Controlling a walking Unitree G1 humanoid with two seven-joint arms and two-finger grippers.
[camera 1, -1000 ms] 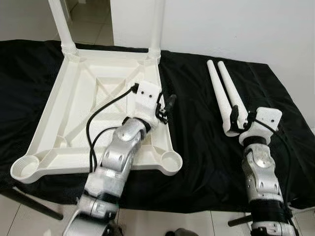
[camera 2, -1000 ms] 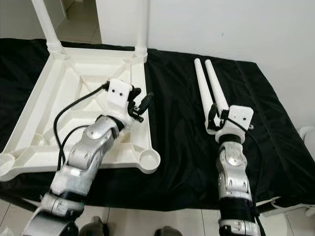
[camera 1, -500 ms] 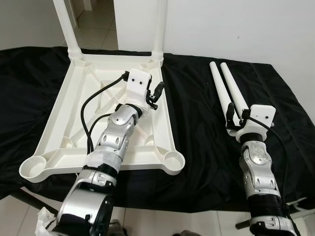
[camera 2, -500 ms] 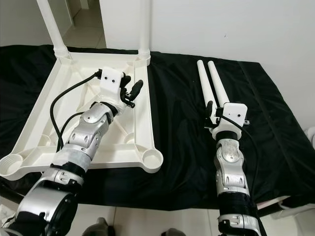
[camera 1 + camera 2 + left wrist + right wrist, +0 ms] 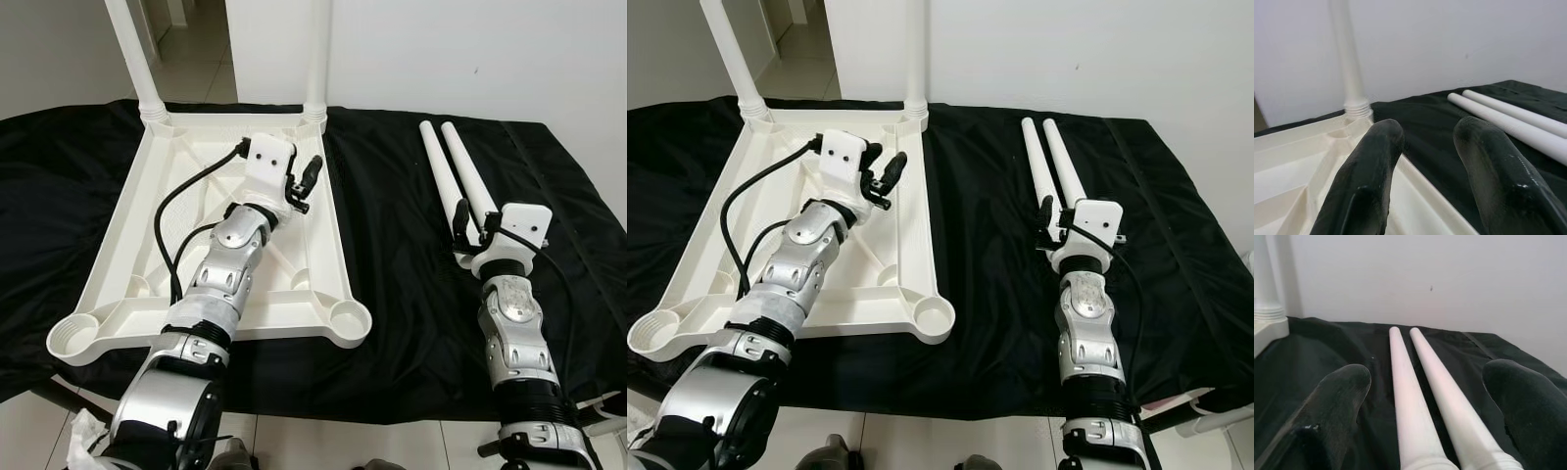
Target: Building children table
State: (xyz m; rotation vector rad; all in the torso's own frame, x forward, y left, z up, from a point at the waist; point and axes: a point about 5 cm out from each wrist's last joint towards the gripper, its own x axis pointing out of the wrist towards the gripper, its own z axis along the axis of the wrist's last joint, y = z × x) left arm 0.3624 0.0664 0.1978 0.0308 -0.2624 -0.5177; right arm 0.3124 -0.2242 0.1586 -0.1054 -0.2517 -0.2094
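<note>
Black cloth covers the desk. An upturned white tabletop with two fitted legs is overhung by the left gripper, jaws parted, empty. Two loose legs are straddled by the right gripper, jaws wide, nothing gripped.

Upturned tabletop lies left of two loose legs on cloth.

Home room (tiled floor; white wall)
</note>
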